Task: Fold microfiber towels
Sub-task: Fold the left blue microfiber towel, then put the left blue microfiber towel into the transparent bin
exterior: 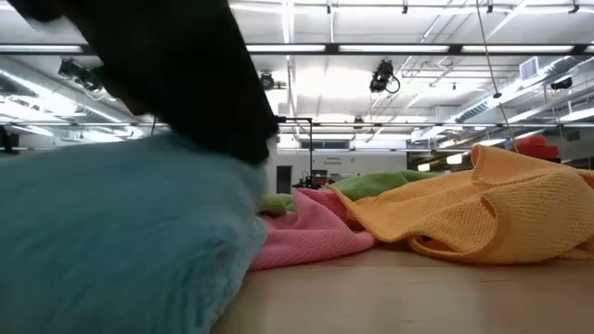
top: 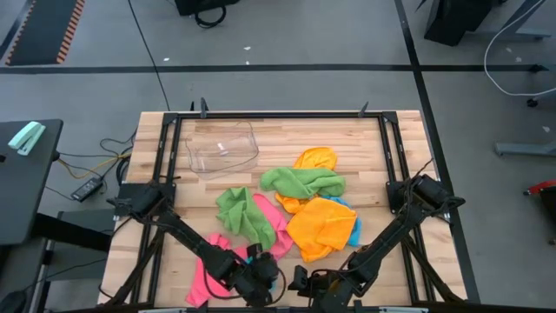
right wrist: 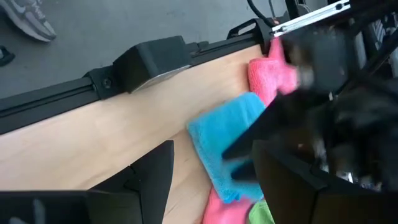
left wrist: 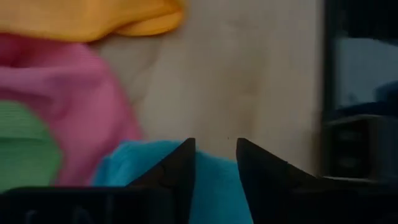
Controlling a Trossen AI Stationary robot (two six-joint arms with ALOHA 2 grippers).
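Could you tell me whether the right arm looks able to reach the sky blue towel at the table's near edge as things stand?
Probably yes. The right gripper is open and empty beside the sky blue towel, with bare table between; but the left gripper is already down on it and crowds that side.

You're in a big industrial lab or workshop hall: strip lights (exterior: pixel 390 46) on an open ceiling, grey concrete floor (top: pixel 287 35), a black-framed wooden table (top: pixel 365 148), loose cables (top: pixel 95 161) at nine o'clock.
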